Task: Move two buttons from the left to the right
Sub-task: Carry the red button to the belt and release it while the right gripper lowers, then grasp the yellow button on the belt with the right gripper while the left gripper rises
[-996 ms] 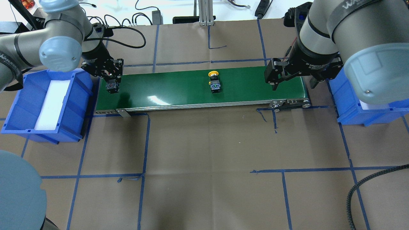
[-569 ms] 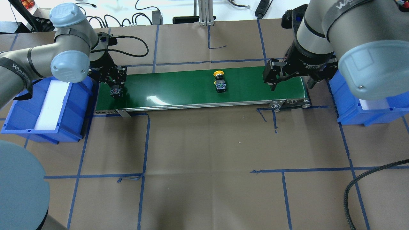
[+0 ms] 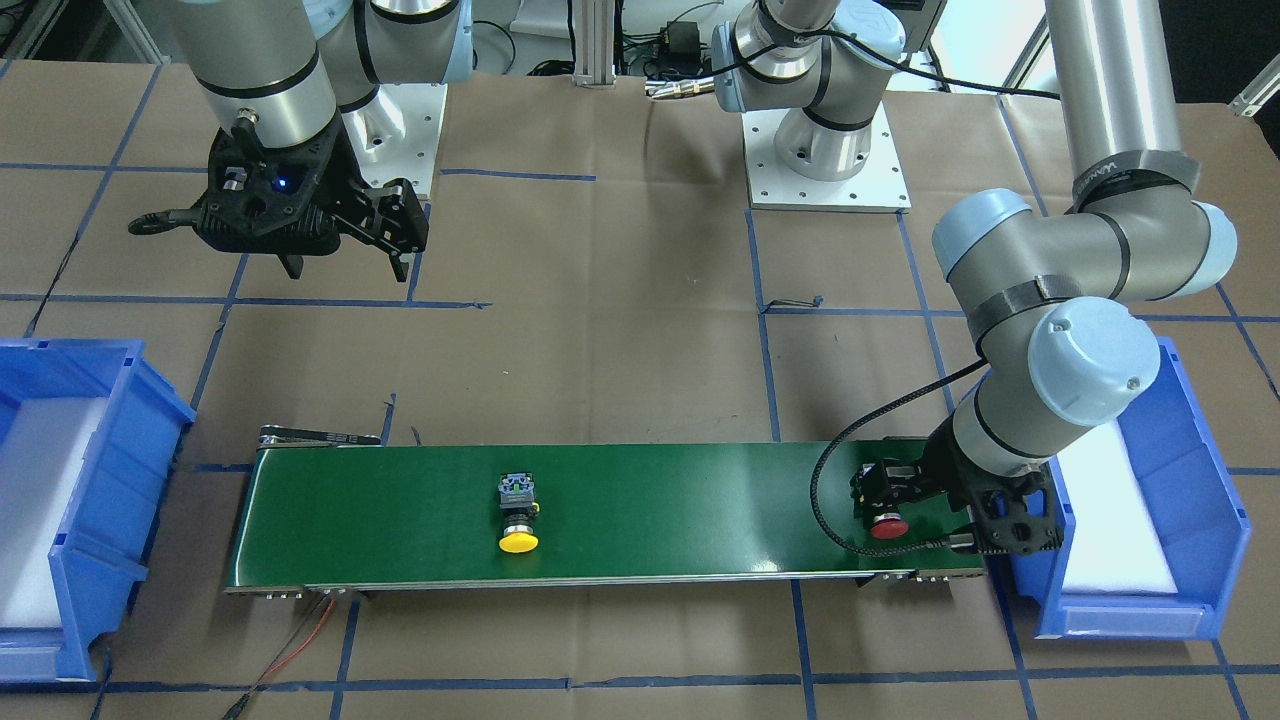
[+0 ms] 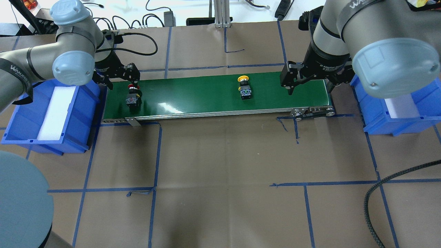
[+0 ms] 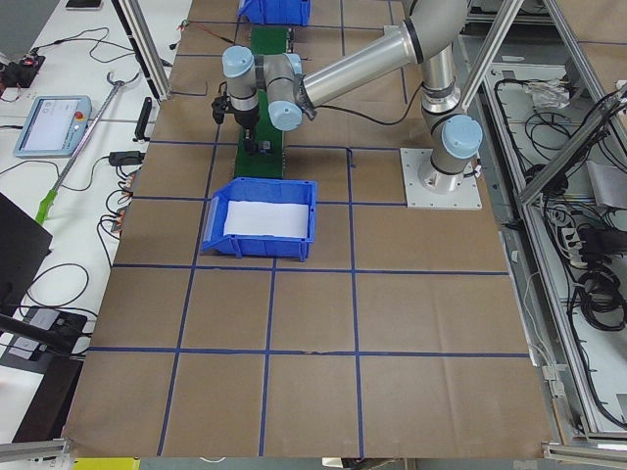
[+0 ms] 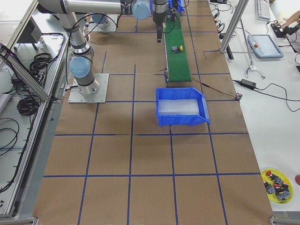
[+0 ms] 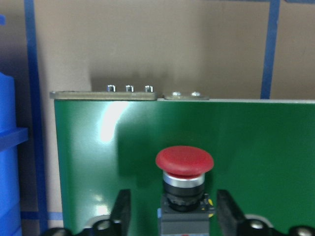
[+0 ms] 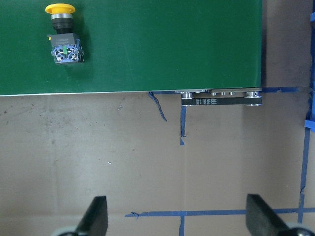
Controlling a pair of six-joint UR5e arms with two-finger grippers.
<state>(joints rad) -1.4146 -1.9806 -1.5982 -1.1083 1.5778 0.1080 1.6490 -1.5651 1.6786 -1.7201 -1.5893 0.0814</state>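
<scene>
The red button (image 4: 132, 95) lies on the left end of the green conveyor belt (image 4: 193, 93), cap toward the far side. It also shows in the front view (image 3: 888, 525). My left gripper (image 4: 124, 84) is open just above it. In the left wrist view the fingers (image 7: 121, 210) stand on either side of the red button (image 7: 184, 160) without touching it. The yellow button (image 4: 245, 89) lies right of the belt's middle, and shows in the front view (image 3: 518, 515). My right gripper (image 4: 310, 89) is open and empty above the table on the near side of the belt's right part. Its wrist view shows the yellow button (image 8: 61, 35) at upper left.
A blue bin (image 4: 20, 113) with white foam stands left of the belt. Another blue bin (image 4: 379, 124) stands to its right. A black cable (image 4: 379, 206) lies at the front right. A yellow dish (image 6: 277, 183) with several spare buttons sits on the side table.
My left gripper set the red button on the belt, let go and pulled back a little. The yellow button travelled right along the belt. My right gripper shifted slightly left.
</scene>
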